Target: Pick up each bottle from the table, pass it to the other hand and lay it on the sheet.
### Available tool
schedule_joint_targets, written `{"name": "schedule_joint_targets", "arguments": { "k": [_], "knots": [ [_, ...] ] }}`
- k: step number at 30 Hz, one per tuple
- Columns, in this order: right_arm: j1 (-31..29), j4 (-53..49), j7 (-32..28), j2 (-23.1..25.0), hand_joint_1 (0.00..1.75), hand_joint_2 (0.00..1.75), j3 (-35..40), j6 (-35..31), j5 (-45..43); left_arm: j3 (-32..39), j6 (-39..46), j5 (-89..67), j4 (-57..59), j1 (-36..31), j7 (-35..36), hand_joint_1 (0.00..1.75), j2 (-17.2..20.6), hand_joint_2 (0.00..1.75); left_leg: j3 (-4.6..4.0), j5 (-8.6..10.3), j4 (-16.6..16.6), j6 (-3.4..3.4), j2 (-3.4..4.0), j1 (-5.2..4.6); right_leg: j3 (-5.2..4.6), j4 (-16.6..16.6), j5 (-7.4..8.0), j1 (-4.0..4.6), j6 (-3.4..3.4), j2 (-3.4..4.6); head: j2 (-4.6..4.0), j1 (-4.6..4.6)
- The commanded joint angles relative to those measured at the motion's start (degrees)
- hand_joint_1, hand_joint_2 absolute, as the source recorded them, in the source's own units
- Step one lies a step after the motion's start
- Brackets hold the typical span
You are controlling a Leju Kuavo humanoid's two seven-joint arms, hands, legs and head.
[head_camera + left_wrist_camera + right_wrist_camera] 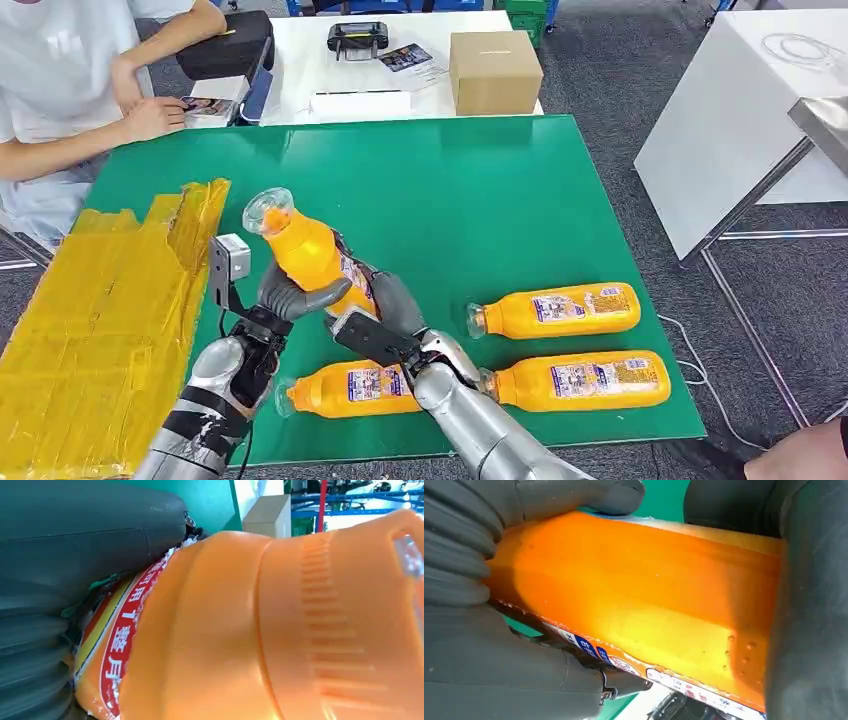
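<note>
An orange juice bottle is held up above the green table, tilted, its clear cap toward the far left. My left hand grips its lower body from the left, and my right hand grips it from the right. Up close the bottle lies against my left hand. In the right wrist view my right hand wraps the bottle. The yellow sheet lies at the table's left. Three more bottles lie flat: one under my arms, two at the right.
A person sits at the far left, forearms on a white table with a cardboard box, a black case and papers. Another white table stands to the right. A person's hand shows at the lower right corner.
</note>
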Motion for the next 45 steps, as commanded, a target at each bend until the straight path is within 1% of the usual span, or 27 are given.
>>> {"name": "schedule_joint_targets", "arguments": {
  "k": [1, 2, 3, 4, 5, 6, 7, 9, 12, 17, 19, 20, 22, 25, 26, 29, 30, 31, 32, 33, 35, 36, 37, 38, 39, 40, 45],
  "knots": [
    [-0.72, 2.99, -0.73, -1.09, 1.75, 1.75, 2.72, 0.14, 0.29, 2.11, 1.35, 0.52, 2.32, -4.07, -0.18, 1.75, -0.57, 1.75, 0.15, -0.08, 0.03, 0.02, -0.08, 0.05, 0.23, -0.04, -0.09, 0.07, -0.05, -0.14, 0.00, 0.00],
    [-0.74, 2.79, -0.81, -1.15, 1.75, 1.75, 2.63, 0.09, 0.23, 2.15, 1.39, 0.58, 2.17, -4.07, -0.32, 1.75, -0.56, 1.75, 0.08, -0.04, 0.00, 0.02, -0.07, 0.02, 0.13, -0.03, -0.06, 0.03, -0.03, -0.12, 0.00, 0.00],
    [-0.68, 2.44, -0.89, -1.26, 1.75, 1.75, 2.54, -0.06, 0.19, 2.35, 1.31, 0.83, 1.85, -3.93, -0.63, 1.75, -0.57, 1.75, 0.29, -0.18, 0.07, 0.04, -0.08, 0.08, 0.40, -0.04, -0.18, 0.11, -0.08, -0.18, 0.00, 0.00],
    [-0.61, 1.75, -0.98, -1.50, 1.75, 1.75, 2.27, -0.30, 0.04, 2.62, 1.34, 1.06, 1.42, -3.74, -0.85, 1.75, -0.57, 1.75, 0.14, -0.07, 0.02, 0.02, -0.07, 0.05, 0.21, -0.04, -0.08, 0.07, -0.05, -0.12, 0.00, 0.00],
    [-0.44, 0.93, -1.17, -1.70, 1.43, 1.75, 1.88, -0.73, -0.17, 2.81, 1.49, 1.05, 1.10, -3.64, -0.85, 1.75, -0.44, 1.75, 0.20, -0.11, 0.04, 0.03, -0.07, 0.07, 0.28, -0.04, -0.12, 0.09, -0.06, -0.15, 0.00, 0.02],
    [-0.14, -0.34, -1.24, -2.07, 0.16, 1.75, 1.39, -1.05, -0.45, 3.14, 2.08, 0.73, 0.66, -3.51, -1.31, 1.75, -0.32, 1.75, 0.13, -0.08, 0.02, 0.02, -0.06, 0.06, 0.21, -0.05, -0.08, 0.07, -0.05, -0.12, 0.00, 0.02],
    [0.24, -2.04, -1.44, -2.57, 0.00, 1.75, 0.76, -2.03, -0.52, 3.71, 3.54, -0.23, 0.10, -3.40, -2.10, 1.75, -0.16, 1.75, 0.06, -0.03, 0.00, 0.02, -0.06, 0.02, 0.11, -0.03, -0.05, 0.03, -0.03, -0.10, 0.00, 0.00],
    [1.51, -6.47, -1.52, -3.75, 0.00, 1.75, -0.32, -2.33, -0.90, 4.83, 5.82, -1.94, -1.33, -3.01, -3.02, 1.75, 0.21, 1.75, 0.08, -0.06, 0.03, 0.02, -0.09, 0.05, 0.15, -0.03, -0.07, 0.06, -0.04, -0.14, 0.00, 0.00],
    [4.19, -14.74, -1.51, -5.54, 0.00, 1.75, -2.05, -2.69, -1.02, 7.54, 14.11, -8.76, -4.38, -2.15, -5.77, 1.75, 0.86, 1.75, 0.01, -0.03, 0.02, 0.02, -0.05, 0.03, 0.06, -0.02, -0.05, 0.04, -0.03, -0.10, 0.00, 0.00],
    [4.98, -16.64, -0.94, -5.89, 0.00, 1.75, -2.16, -2.31, -0.86, 8.30, 13.91, -8.83, -4.86, -1.94, -5.64, 1.75, 0.95, 1.75, 0.09, -0.06, 0.02, 0.03, -0.05, 0.02, 0.15, -0.01, -0.08, 0.04, -0.03, -0.13, 0.00, 0.02],
    [5.84, -18.79, -1.97, -6.04, 0.00, 1.75, -2.98, -3.67, -1.22, 9.41, 19.96, -13.44, -5.35, -1.55, -7.57, 1.75, 1.15, 1.75, 0.03, -0.01, -0.01, 0.02, -0.08, 0.00, 0.07, -0.02, -0.04, 0.01, -0.02, -0.14, 0.00, 0.00],
    [6.24, -20.05, -2.00, -6.32, 0.00, 1.75, -3.03, -3.61, -1.26, 9.98, 21.39, -14.62, -5.56, -1.29, -8.04, 1.75, 1.27, 1.75, 0.23, -0.15, 0.07, 0.06, -0.14, 0.06, 0.36, -0.04, -0.17, 0.09, -0.06, -0.25, 0.00, 0.02],
    [7.31, -23.61, -1.97, -7.06, 0.00, 1.75, -3.30, -3.48, -1.33, 11.86, 26.29, -20.07, -5.56, -0.28, -9.78, 1.75, 2.24, 1.75, 0.06, -0.04, -0.02, 0.03, 0.05, -0.01, 0.08, -0.02, -0.03, 0.00, -0.01, 0.00, 0.00, 0.00],
    [7.86, -25.79, -1.90, -7.22, 0.00, 1.75, -3.35, -2.99, -1.59, 13.76, 36.01, -31.97, -4.77, 1.40, -14.40, 1.75, 3.01, 1.75, 0.20, -0.11, -0.02, 0.03, 0.10, 0.00, 0.23, -0.04, -0.09, 0.02, -0.05, 0.01, 0.00, 0.02],
    [7.83, -26.06, -1.93, -7.24, 0.00, 1.75, -3.21, -2.87, -1.69, 14.06, 37.55, -34.31, -4.33, 1.87, -15.00, 1.75, 3.35, 1.75, 0.22, -0.10, -0.05, 0.02, 0.10, 0.00, 0.23, -0.06, -0.08, 0.02, -0.05, 0.01, 0.00, 0.02],
    [8.15, -27.56, -2.55, -8.02, 0.00, 1.75, -2.86, -2.87, -2.73, 15.09, 44.51, -45.88, -0.65, 3.51, -16.23, 1.75, 5.86, 1.75, 0.27, -0.10, -0.09, 0.01, 0.16, -0.01, 0.25, -0.07, -0.07, 0.01, -0.06, 0.09, 0.00, 0.02],
    [8.43, -28.38, -2.79, -8.46, 0.00, 1.75, -2.73, -2.83, -3.29, 15.73, 48.25, -50.46, 1.22, 3.84, -16.38, 1.75, 6.66, 1.75, 0.21, -0.05, -0.11, 0.02, 0.12, -0.04, 0.18, -0.08, -0.04, -0.02, -0.04, 0.06, 0.00, 0.00],
    [8.79, -29.45, -3.08, -8.99, 0.00, 1.75, -2.59, -2.72, -4.01, 16.58, 51.18, -53.87, 3.59, 3.97, -16.75, 1.75, 7.53, 1.75, 0.37, -0.12, -0.13, 0.02, 0.18, 0.00, 0.35, -0.13, -0.08, 0.02, -0.06, 0.10, 0.00, 0.02],
    [9.09, -30.24, -3.45, -9.38, 0.00, 1.75, -2.54, -2.48, -4.72, 21.06, 51.30, -60.34, 2.76, 4.43, -16.38, 1.75, 6.76, 1.75, 0.34, -0.09, -0.14, 0.02, 0.15, -0.03, 0.31, -0.12, -0.07, -0.01, -0.04, 0.08, 0.00, 0.00],
    [9.37, -31.03, -3.54, -9.77, 0.00, 1.75, -2.32, -2.41, -4.95, 24.22, 51.30, -62.48, 4.06, 4.43, -18.84, 1.75, 5.33, 1.75, 0.24, -0.06, -0.13, 0.02, 0.18, -0.03, 0.20, -0.10, -0.03, -0.01, -0.03, 0.11, 0.00, 0.02],
    [9.37, -31.03, -3.54, -9.77, 0.00, 1.75, -2.32, -2.41, -4.95, 24.22, 51.30, -62.48, 4.06, 4.43, -18.84, 1.75, 5.33, 1.75, 0.47, -0.16, -0.14, 0.05, 0.27, 0.01, 0.45, -0.17, -0.08, 0.04, -0.06, 0.17, 0.00, 0.02],
    [9.64, -31.47, -3.60, -9.98, 0.00, 1.75, -2.26, -2.33, -5.25, 25.99, 51.30, -64.68, 4.84, 4.19, -19.03, 1.75, 5.12, 1.75, 0.34, -0.13, -0.09, 0.04, 0.18, 0.03, 0.34, -0.12, -0.08, 0.06, -0.05, 0.10, 0.00, 0.00],
    [9.80, -32.16, -3.87, -10.39, 0.00, 1.75, -1.87, -2.11, -6.09, 32.27, 51.30, -72.08, 5.09, 3.33, -20.08, 1.75, 3.08, 1.75, 0.18, -0.06, -0.09, 0.03, 0.10, -0.01, 0.17, -0.07, -0.05, 0.00, -0.03, 0.01, 0.00, 0.02],
    [9.85, -32.37, -4.04, -10.50, 0.00, 1.75, -1.75, -2.06, -6.44, 34.63, 51.30, -75.78, 4.52, 3.17, -20.21, 1.75, 2.47, 1.75, 0.17, -0.07, -0.06, 0.03, 0.13, 0.01, 0.18, -0.06, -0.06, 0.03, -0.03, -0.01, 0.00, 0.02],
    [10.03, -32.94, -4.38, -10.79, 0.00, 1.75, -1.38, -1.92, -7.11, 38.81, 51.30, -81.23, 4.45, 2.72, -20.81, 1.75, 1.51, 1.75, 0.21, -0.09, -0.05, 0.03, 0.15, 0.03, 0.21, -0.07, -0.08, 0.05, -0.04, 0.00, 0.00, 0.00],
    [10.03, -33.44, -4.51, -10.94, 0.00, 1.75, -0.97, -1.85, -7.61, 42.25, 51.30, -84.96, 5.27, 1.95, -21.42, 1.75, 1.49, 1.75, 0.14, -0.07, -0.04, 0.02, 0.21, 0.04, 0.12, -0.06, -0.04, 0.05, -0.04, 0.07, 0.00, 0.02],
    [10.03, -33.44, -4.51, -10.94, 0.00, 1.75, -0.97, -1.85, -7.61, 42.25, 51.30, -84.96, 5.27, 1.95, -21.42, 1.75, 1.49, 1.75, 0.20, -0.10, -0.03, 0.04, 0.16, 0.02, 0.22, -0.06, -0.09, 0.04, -0.05, -0.02, 0.00, 0.02]
  ]
}}
